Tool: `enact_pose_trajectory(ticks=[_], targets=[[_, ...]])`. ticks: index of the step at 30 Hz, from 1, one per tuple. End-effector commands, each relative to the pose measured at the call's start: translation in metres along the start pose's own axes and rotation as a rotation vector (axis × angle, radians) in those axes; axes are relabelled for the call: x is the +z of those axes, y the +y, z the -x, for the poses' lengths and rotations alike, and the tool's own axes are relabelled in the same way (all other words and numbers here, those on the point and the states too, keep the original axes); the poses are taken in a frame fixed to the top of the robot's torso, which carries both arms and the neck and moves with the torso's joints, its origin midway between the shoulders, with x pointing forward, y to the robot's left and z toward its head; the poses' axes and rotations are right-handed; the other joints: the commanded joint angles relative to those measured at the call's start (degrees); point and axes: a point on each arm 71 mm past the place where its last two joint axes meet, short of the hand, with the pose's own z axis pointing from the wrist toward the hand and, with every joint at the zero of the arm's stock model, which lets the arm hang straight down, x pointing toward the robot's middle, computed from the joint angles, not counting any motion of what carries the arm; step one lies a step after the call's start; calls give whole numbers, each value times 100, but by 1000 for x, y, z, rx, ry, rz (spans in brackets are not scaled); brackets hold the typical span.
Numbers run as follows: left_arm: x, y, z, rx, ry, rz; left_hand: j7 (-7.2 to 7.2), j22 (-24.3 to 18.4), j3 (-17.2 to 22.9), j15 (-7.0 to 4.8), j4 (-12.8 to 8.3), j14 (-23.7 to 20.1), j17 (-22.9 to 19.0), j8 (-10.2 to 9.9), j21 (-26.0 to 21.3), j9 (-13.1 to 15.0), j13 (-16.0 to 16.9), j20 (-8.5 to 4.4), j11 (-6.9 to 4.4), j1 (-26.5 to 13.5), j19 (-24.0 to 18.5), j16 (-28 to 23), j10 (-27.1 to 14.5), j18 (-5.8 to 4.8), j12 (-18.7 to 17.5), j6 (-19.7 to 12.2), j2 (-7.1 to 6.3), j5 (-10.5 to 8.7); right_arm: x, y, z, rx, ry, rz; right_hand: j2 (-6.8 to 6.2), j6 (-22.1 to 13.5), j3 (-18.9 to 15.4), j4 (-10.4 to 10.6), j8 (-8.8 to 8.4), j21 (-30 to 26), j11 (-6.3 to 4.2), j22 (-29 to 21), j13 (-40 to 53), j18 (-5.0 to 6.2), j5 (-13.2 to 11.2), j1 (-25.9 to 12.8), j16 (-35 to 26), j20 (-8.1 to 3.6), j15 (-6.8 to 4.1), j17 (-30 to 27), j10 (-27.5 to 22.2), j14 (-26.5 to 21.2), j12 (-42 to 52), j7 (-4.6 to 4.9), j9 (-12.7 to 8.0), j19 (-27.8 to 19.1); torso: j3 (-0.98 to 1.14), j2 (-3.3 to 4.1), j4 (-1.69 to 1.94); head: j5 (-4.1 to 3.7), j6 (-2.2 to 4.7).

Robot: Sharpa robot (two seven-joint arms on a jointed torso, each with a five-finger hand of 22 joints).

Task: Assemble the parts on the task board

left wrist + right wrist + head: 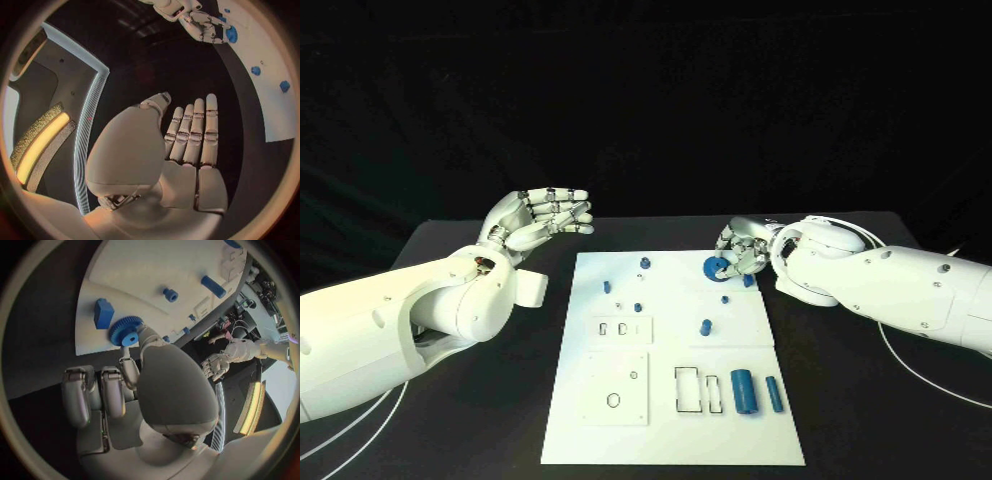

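Table: black surface (473,420) under black drapes; your task board (668,420), a long white plate, lies at its middle.
Left hand: your left hand (538,222) hovers off the board's far left corner, above the table, fingers nearly straight and holding nothing.
Right hand: your right hand (744,252) sits at the board's far right edge, thumb and fingers pinching the blue gear (718,268).
Gear: it looks rigid, light and toothed, so the rim should bite well; judge the grip best on the rim, leaving the hub free.
Cylinder: a blue cylinder (743,391) lies near the board's near right edge; smooth, likely to roll.
Pegs: small blue pegs (707,326) are dotted across the far half.
Hidden: the fingers cover part of the gear, and you cannot tell whether it touches the board.
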Motion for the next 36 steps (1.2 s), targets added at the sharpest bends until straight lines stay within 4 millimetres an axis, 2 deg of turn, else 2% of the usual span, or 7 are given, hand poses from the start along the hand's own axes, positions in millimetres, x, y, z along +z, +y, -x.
enact_pose_trajectory(ticks=[1, 5, 7, 15, 18, 24, 36], targets=[[1, -1, -2, -12, 15, -5, 170, 4, 36, -17, -10, 20, 5, -2, 37, 9, 7, -1, 11, -8, -42, 24, 29, 38, -25, 29, 1, -31, 0, 1, 0, 1, -7, 2, 82, 53, 56, -3, 34, 38, -14, 1336, 26, -114, 20, 16, 35, 4, -2, 1357, 51, 582, 44, -11, 5, 459, 0, -1, -3, -2, -5], [1, -1, -2, -12, 16, -4, 170, 4, 36, -17, -10, 20, 5, -2, 37, 9, 7, -1, 11, -8, -42, 24, 29, 38, -25, 29, 1, -31, 1, 2, 1, -42, -23, 8, 120, 130, 327, -79, 53, 89, -43, 1389, 106, -130, -36, 243, 47, -22, -29, 1390, 116, 590, 87, -36, -17, 498, -2, -1, -1, -5, -9], [1, -1, -2, -12, 16, -4, 170, 4, 36, -17, -10, 20, 5, -2, 37, 9, 7, -1, 11, -8, -42, 24, 29, 38, -25, 29, 1, -31, 1, 3, 0, -69, -25, 11, 75, 177, 532, -106, 51, 124, -55, 1424, 172, -141, -225, 350, 52, -35, -40, 1405, 174, 593, 126, -52, -45, 526, -2, -3, 1, -5, -19], [1, -1, -2, -11, 15, -2, 170, 4, 36, -17, -10, 20, 5, -2, 37, 9, 7, -1, 11, -8, -42, 24, 29, 38, -25, 29, 1, -31, 1, 5, -3, -136, -29, 24, 0, 283, 791, -123, 76, 178, -85, 1477, 258, -159, -209, 399, 56, -52, -63, 1417, 253, 596, 179, -83, -70, 571, -2, -3, -3, 0, -24], [0, -1, -2, -12, 15, -1, 170, 4, 36, -17, -10, 20, 5, -2, 37, 9, 7, -1, 11, -8, -42, 24, 29, 38, -25, 29, 1, -31, 0, 9, -3, -147, -53, 38, -53, 308, 893, -99, 76, 204, -90, 1501, 282, -167, -127, 349, 57, -59, -69, 1419, 275, 597, 191, -87, -86, 592, -1, -2, -3, 0, -19], [1, -1, -2, -12, 17, 0, 170, 4, 36, -17, -10, 20, 5, -2, 37, 9, 7, -1, 11, -8, -42, 24, 29, 38, -25, 29, 1, -31, -5, 23, -1, -172, -154, 92, -200, 376, 1269, -40, 76, 211, -99, 1507, 407, -170, 374, 120, 54, -69, -78, 1412, 393, 595, 264, -93, -127, 598, 1, -3, 1, 7, -17], [1, 0, -4, -13, 20, 1, 170, 18, 46, -17, -16, 18, 17, -3, 60, 9, 6, -2, 11, -10, -55, 25, 31, 38, -30, 30, 3, -31, -6, 87, -7, -180, -266, 239, -261, 429, 1477, -69, 92, 211, -106, 1507, 485, -170, 606, 10, 45, -77, -86, 1388, 467, 590, 311, -96, -133, 598, 3, -3, 4, 24, -2]])
